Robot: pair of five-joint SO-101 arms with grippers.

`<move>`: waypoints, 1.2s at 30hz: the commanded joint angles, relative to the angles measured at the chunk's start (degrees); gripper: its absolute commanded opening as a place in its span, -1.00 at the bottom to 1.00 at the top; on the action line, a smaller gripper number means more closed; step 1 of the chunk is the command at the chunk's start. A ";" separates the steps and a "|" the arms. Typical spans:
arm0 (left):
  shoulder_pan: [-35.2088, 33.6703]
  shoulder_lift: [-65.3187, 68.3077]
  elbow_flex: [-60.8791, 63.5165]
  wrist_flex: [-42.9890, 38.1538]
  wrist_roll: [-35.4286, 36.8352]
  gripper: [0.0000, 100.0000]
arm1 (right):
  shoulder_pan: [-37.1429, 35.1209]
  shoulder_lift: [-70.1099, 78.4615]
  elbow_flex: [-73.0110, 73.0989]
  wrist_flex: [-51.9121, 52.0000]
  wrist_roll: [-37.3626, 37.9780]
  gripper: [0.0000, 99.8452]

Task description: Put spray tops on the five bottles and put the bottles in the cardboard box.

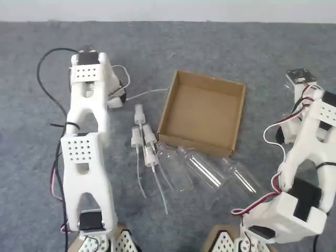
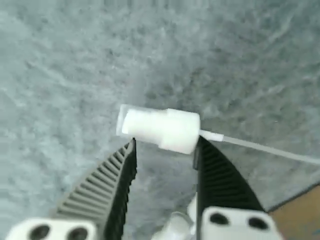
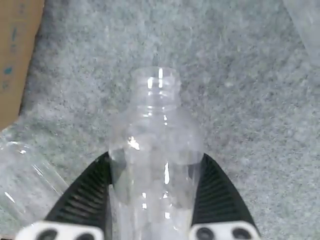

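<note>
A clear bottle (image 3: 155, 150), uncapped, sits lengthwise in my right gripper (image 3: 156, 165). The black jaws press on both flanks of its body, and its threaded open neck points straight away from the wrist.

A white top (image 2: 160, 129) lies crosswise at the tips of my left gripper (image 2: 165, 145), the ribbed jaws still closing on it. Its thin tube (image 2: 270, 150) trails sideways toward the box (image 1: 197, 140).

I judge the next move turns on this: the tube must line up with the bottle's long axis and enter the neck. The two arms sit well apart in the high view, one to the left of the box and one to its right. Neither is nearer, so both would have to come together.

The box is open-topped, with no bottle in it yet. Just in front of it, on the grey carpet (image 1: 210, 47), three loose bottles (image 1: 202, 168) lie side by side. A cluster of loose tops (image 1: 143, 137) lies beside them.

No label shows on the bottle or the top. Faint blue marks on the cardboard are too blurred to read.
</note>
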 commanded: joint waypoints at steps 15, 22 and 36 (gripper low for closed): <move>-8.97 -6.33 -3.65 2.37 -39.21 -0.74 | 0.57 -4.09 -0.44 -2.15 0.62 -0.96; -9.14 -11.25 -3.56 1.41 -28.04 -0.73 | 0.57 -4.09 -0.35 -2.33 0.62 -0.95; -8.88 4.84 -4.09 -4.40 -2.64 -0.55 | 0.66 -4.09 -0.35 -2.33 0.62 -0.95</move>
